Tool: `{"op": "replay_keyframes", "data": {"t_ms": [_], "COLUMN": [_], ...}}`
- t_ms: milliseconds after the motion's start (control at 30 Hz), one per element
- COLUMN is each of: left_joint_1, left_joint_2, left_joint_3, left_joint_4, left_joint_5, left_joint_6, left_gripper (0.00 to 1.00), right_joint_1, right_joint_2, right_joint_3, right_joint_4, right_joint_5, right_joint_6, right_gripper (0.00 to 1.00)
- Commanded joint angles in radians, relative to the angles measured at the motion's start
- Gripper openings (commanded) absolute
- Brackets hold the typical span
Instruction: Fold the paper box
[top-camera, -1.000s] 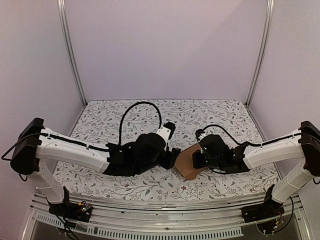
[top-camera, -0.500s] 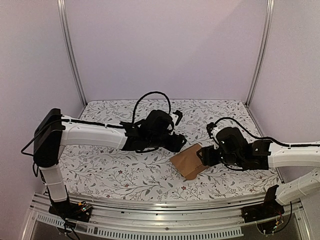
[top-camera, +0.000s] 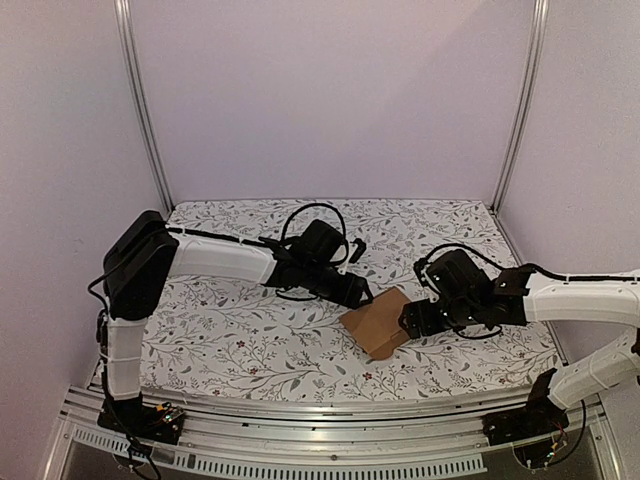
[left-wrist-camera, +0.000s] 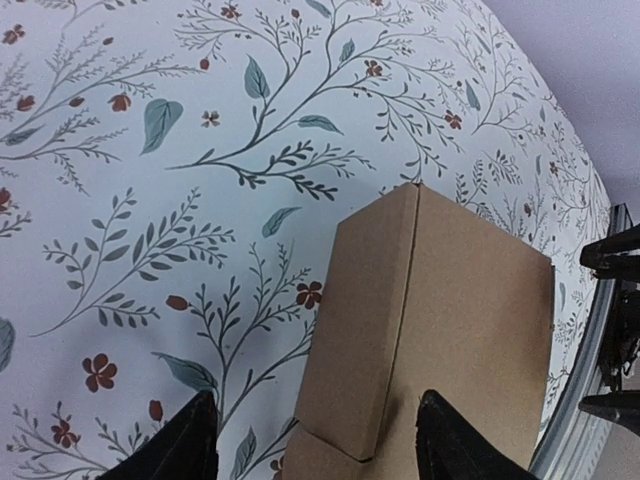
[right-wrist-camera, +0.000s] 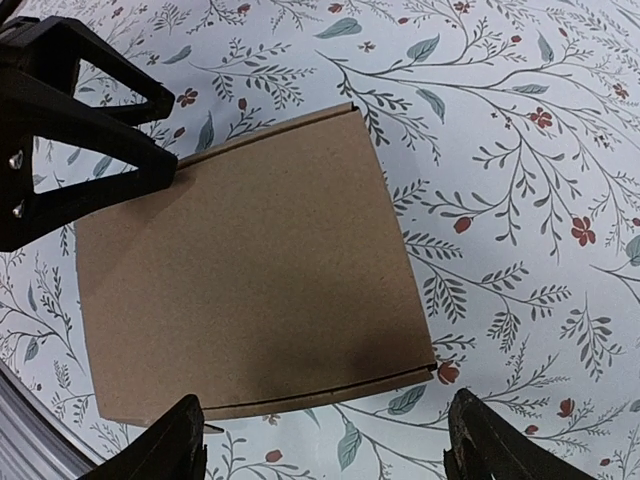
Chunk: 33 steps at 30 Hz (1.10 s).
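Since the paper box (top-camera: 378, 322) lies on the counter (top-camera: 220, 340) with an end flap still sticking out, folding is not done; left hand (top-camera: 364, 293) and right hand (top-camera: 406, 321) gape beside it, gripping nothing.

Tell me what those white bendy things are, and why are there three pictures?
Those are two robot arms, the left arm and the right arm, bolted down side by side. The wide picture comes from a camera above and behind them. The other two come from a small camera on each wrist, so the black tips at the bottom of those pictures are that arm's own jaws. On the flowery cloth lies the paper box, made of plain brown cardboard. Both pairs of jaws stand open close to it, and neither holds it.
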<state>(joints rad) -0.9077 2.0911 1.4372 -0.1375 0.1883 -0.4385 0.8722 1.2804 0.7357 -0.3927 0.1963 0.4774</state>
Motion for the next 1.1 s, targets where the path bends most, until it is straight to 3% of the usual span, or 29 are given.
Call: {"op": "replay_keyframes", "data": {"t_ms": [0,267,500,933,1067], "left_joint_1": [0.023,0.030,0.029,0.029,0.029], "left_joint_2": [0.054,0.114,0.095,-0.139,-0.209], "left_joint_3": [0.056,0.124,0.075,-0.258,-0.361], "left_joint_4": [-0.015,-0.046,-0.052,0.063,0.103], "left_joint_5": [0.116,0.171,0.189,0.049,0.003], "left_joint_6": [-0.005,0.017,0.012,-0.160,-0.224], "left_gripper": [0.67,0.65,0.56,0.52,0.52], "right_joint_1": [-0.010,-0.023,-0.024,-0.025,-0.035], "right_joint_2": [0.033,0.077,0.095,0.268,0.324], "right_joint_3": [0.031,-0.010,-0.050,0.109,0.158], "right_joint_4": [0.001,0.143,0.247,0.291,0.291], "right_joint_5": [-0.078,-0.093,-0.080,-0.136,-0.221], "right_joint_6": [0.118,0.398,0.537,0.387,0.296], "right_gripper": [0.82,0.82,0.81,0.74,0.71]}}
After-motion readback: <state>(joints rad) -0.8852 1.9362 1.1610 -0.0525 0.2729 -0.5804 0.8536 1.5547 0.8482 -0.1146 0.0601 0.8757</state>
